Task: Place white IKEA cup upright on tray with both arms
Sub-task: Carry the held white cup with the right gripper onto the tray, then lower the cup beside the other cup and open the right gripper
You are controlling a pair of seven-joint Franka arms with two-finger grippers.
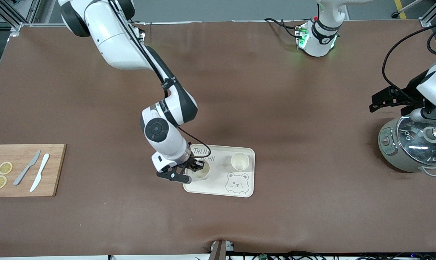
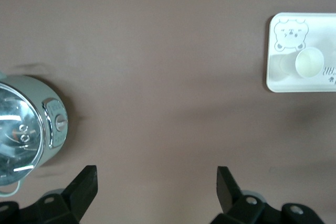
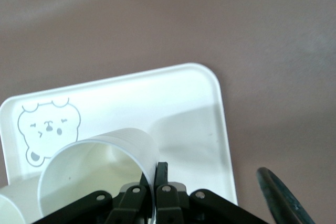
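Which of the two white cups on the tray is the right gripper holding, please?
The cup beside the TAIJI BEAR lettering: the right gripper is shut on its rim. The other cup, toward the left arm's end of the tray, stands free.

The brown worktop carries three things directly. A wooden cutting board lies at the right arm's end. The cream tray sits mid-worktop, nearer the front camera. A steel cooker, apparently glass-lidded, stands at the left arm's end.
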